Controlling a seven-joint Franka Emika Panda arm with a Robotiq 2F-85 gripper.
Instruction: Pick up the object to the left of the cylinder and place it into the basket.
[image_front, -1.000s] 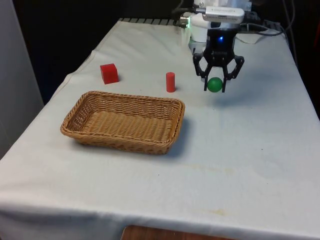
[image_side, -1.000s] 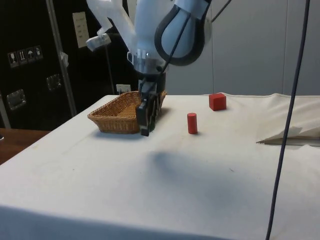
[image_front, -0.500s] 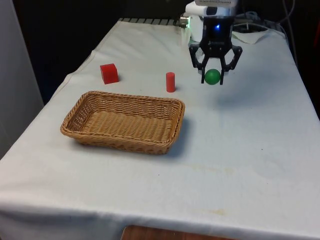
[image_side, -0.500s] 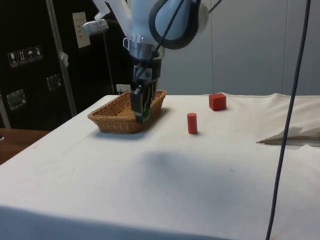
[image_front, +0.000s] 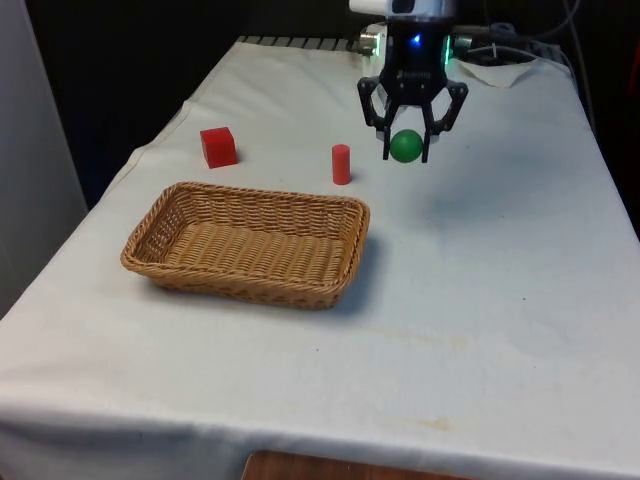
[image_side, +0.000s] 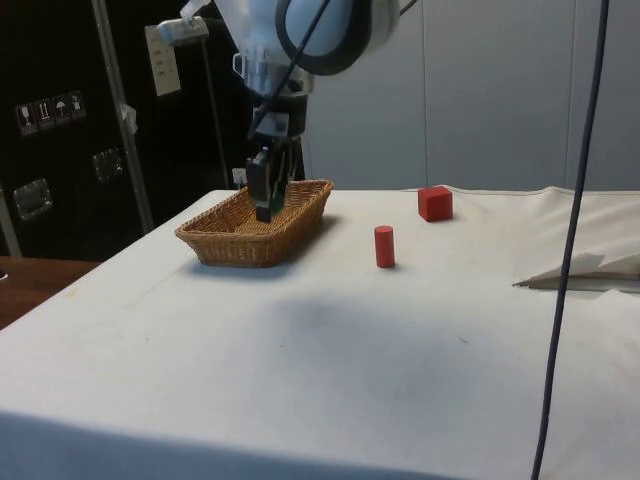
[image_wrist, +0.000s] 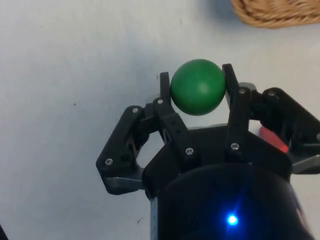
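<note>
Gripper (image_front: 406, 145) hung above the table (image_front: 500, 300), fingers (image_wrist: 235, 100) clamped on green ball (image_front: 405, 146) between their tips, red cylinder (image_front: 341, 164) near, basket (image_front: 250, 275) toward the table's near edge.

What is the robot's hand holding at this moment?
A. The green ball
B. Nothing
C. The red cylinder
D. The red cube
A: the hand is shut on the green ball, held above the cloth; the wrist view shows the ball pinched between the two fingers, while the red cube and the red cylinder stand on the table.
</note>
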